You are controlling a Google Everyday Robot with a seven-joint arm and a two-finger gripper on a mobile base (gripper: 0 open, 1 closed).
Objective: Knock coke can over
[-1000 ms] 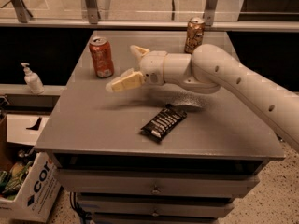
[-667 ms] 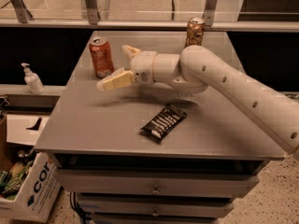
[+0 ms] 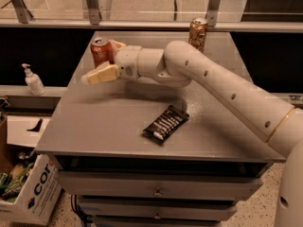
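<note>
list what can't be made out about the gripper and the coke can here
- Contact: in the camera view the gripper straddles the coke can, but its near finger covers the can's base, so I cannot tell whether they touch.
- Far finger: mostly hidden behind the can.
- Arm: its base is cut off by the right edge.
- Cardboard box: cut off by the left and bottom edges.

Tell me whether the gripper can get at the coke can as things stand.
Probably yes. The gripper is open right at the coke can, one finger in front and one behind it. The brown can and the snack bar lie well clear.
</note>
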